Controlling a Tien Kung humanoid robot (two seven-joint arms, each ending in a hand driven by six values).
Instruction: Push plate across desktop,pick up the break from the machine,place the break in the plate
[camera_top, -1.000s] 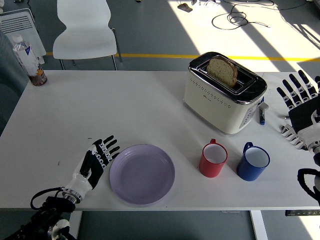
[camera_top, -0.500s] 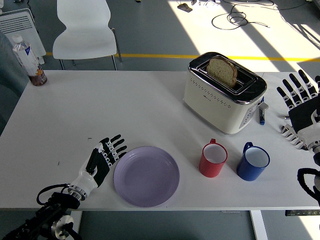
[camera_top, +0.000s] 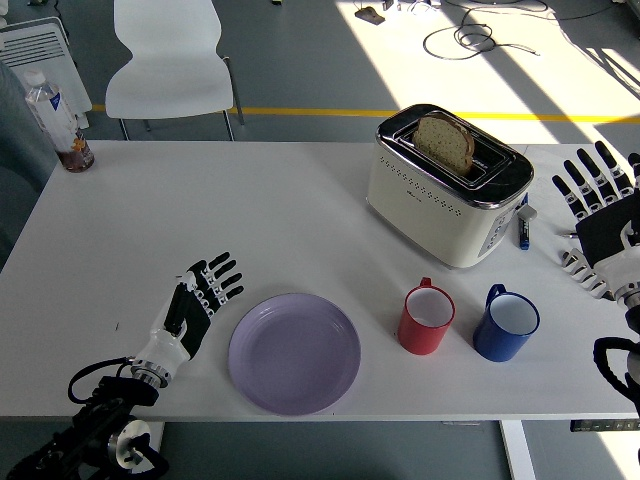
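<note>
A lilac plate (camera_top: 294, 352) lies near the table's front edge, left of centre. My left hand (camera_top: 203, 295) hovers low over the table a short gap to the plate's left, fingers spread, holding nothing. A cream toaster (camera_top: 447, 186) stands at the back right with a slice of bread (camera_top: 445, 141) sticking up from its slot. My right hand (camera_top: 594, 194) hovers at the right edge beside the toaster, fingers spread, empty.
A red mug (camera_top: 427, 319) and a blue mug (camera_top: 506, 324) stand between the plate and the toaster. A blue pen (camera_top: 524, 231) lies right of the toaster. A bottle (camera_top: 55, 113) stands at the far left corner. A white chair (camera_top: 170, 62) is behind the table.
The plate has slid rightward. My left hand followed it, then drew back a little to the left, leaving a gap. The right hand has barely moved.
</note>
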